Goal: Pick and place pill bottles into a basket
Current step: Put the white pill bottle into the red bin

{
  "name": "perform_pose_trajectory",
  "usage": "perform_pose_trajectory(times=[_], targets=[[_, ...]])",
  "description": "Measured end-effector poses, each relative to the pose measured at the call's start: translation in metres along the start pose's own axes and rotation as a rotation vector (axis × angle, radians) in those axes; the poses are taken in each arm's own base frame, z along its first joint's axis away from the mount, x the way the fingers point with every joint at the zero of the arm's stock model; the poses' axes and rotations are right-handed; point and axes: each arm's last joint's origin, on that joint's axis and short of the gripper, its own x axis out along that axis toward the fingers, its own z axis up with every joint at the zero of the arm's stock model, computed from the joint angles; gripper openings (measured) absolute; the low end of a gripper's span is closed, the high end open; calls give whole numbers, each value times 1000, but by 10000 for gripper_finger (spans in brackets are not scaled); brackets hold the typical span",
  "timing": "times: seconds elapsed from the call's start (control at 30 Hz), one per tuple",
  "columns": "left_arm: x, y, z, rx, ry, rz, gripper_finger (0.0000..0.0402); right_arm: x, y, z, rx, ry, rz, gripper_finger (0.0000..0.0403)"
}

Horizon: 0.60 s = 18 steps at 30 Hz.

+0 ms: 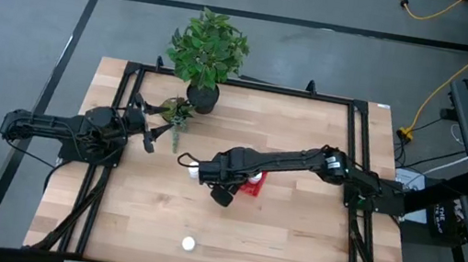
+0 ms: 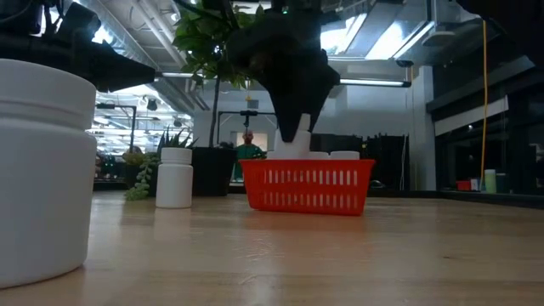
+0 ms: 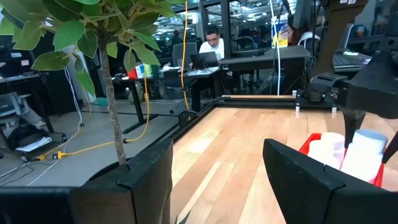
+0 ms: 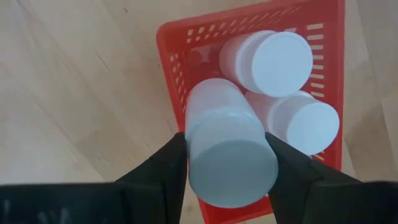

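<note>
A: What is seen from above?
B: The right gripper (image 1: pixel 224 185) is reached over the middle of the wooden table (image 1: pixel 292 242), right beside the red basket (image 1: pixel 252 188). A white bottle (image 1: pixel 207 174) is seen at its fingers. One loose bottle (image 1: pixel 188 244) is left near the table's front edge. The left gripper (image 1: pixel 148 133) is parked near the potted plant (image 1: pixel 208 51) at the back.

A: And from table height?
B: The basket (image 2: pixel 308 184) is set on the wood, with bottle caps (image 2: pixel 344 155) showing above its rim. The right gripper (image 2: pixel 297 127) is hung over its left part, a bottle (image 2: pixel 292 146) held upright between the fingers, its base lowered behind the rim. Another bottle (image 2: pixel 174 178) is stood left of the basket, well apart from it. A further one (image 2: pixel 42 170) is placed very close to the lens.

A: The left wrist camera?
B: The left fingers (image 3: pixel 305 180) are spread apart, with nothing between them. The basket (image 3: pixel 309 142) and its bottles are glimpsed beyond. A person (image 3: pixel 213 43) is seated at a desk in the room behind.

A: The right wrist camera?
B: A bottle (image 4: pixel 227 149) is clamped between the two dark fingers (image 4: pixel 158 171), held over the basket (image 4: pixel 186 68). Two bottles (image 4: pixel 270 62) (image 4: pixel 301 121) are already laid inside, touching each other.
</note>
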Motion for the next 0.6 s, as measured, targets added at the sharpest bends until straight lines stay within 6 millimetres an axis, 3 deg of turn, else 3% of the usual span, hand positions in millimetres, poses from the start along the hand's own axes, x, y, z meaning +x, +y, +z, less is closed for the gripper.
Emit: perform_pose_trajectory(times=[0.3, 0.6], targets=[[0, 0, 0, 0, 0, 0, 244, 0, 1, 1, 4, -14, 7, 165], [0, 0, 0, 0, 0, 0, 244, 17, 6, 5, -16, -2, -3, 165]])
